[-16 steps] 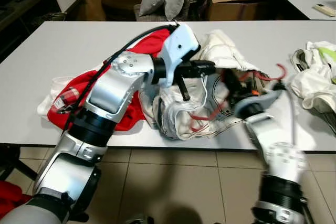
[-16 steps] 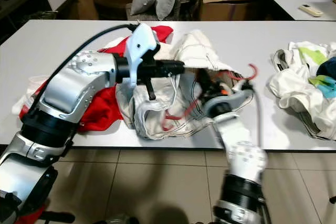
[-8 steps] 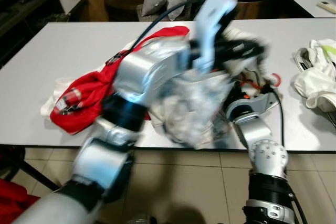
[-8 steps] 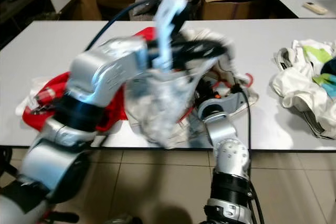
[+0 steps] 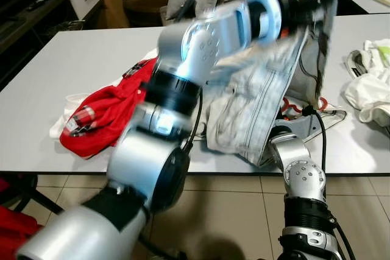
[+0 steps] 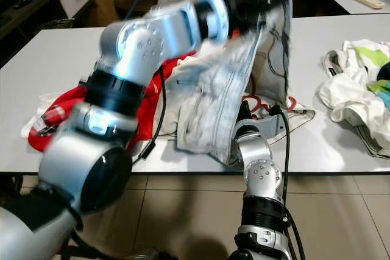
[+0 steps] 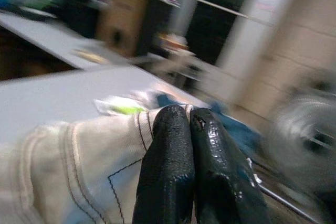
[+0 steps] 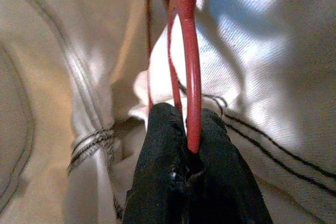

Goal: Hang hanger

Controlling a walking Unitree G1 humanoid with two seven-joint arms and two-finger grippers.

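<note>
**Garment lifted, hanger pinned at the worktop edge**

The left hand is raised high above the white worktop, its two black fingers pressed together on the stitched edge of a pale, dark-seamed garment. The cloth hangs from that grip in a long, blurred drape down to the worktop. The right hand sits low at the near edge of the worktop, under the hanging cloth; its fingers are closed on the red wire of the hanger, which runs up between them with the pale fabric bunched around it. In the head views, red loops of the hanger show on the worktop just beside the right forearm, partly covered by the garment.

A red garment lies crumpled to the left, and a heap of white clothes lies well apart at the right.

Judged step: the garment is being opened and raised so the hanger can be fed inside it; the hanging itself is not yet begun. The next move likely calls for the right hand to steer the hanger's shoulders up into the held opening while the left keeps the cloth taut. No rail or hook to hang it on can be made out.
</note>
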